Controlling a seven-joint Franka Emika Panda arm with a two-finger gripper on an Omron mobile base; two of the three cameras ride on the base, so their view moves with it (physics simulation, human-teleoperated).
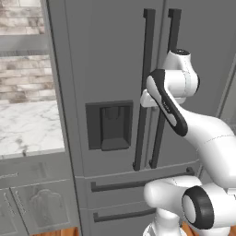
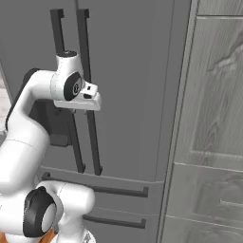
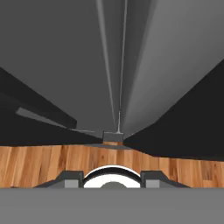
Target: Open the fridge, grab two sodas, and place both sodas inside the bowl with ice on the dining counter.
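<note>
The fridge [image 1: 110,69] runs past the top edge in both base views, so its full height cannot be seen. The white arm covers the middle stretch of the right door handle [image 1: 162,124] in the left base view. In the right base view the arm hides most of the dispenser recess [image 2: 58,124] beside the handles. The gripper [image 2: 97,100] sits in front of the handles, its fingers open with nothing between them.
</note>
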